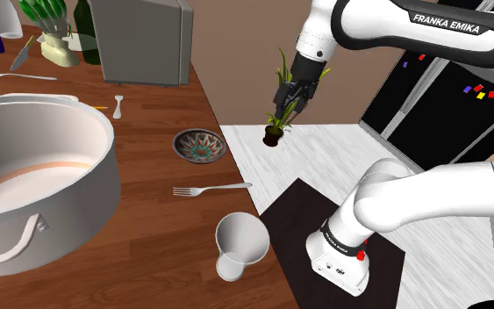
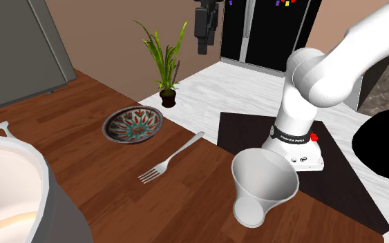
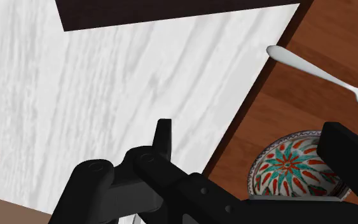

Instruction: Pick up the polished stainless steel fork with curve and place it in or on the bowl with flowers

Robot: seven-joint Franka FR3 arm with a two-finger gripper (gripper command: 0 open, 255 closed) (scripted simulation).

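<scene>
Hovering upper centre in the shoulder view, black jaws gape empty; curved silver metal fork (image 1: 211,188) lies mid-frame near round flower-patterned bowl (image 1: 200,145).

Gripper (image 3: 250,133) hovering above table (image 3: 279,105) edge, fingers (image 3: 163,137) standing apart; fork (image 3: 317,71) lying on table; patterned bowl (image 3: 285,168) sitting partly behind one finger.
</scene>
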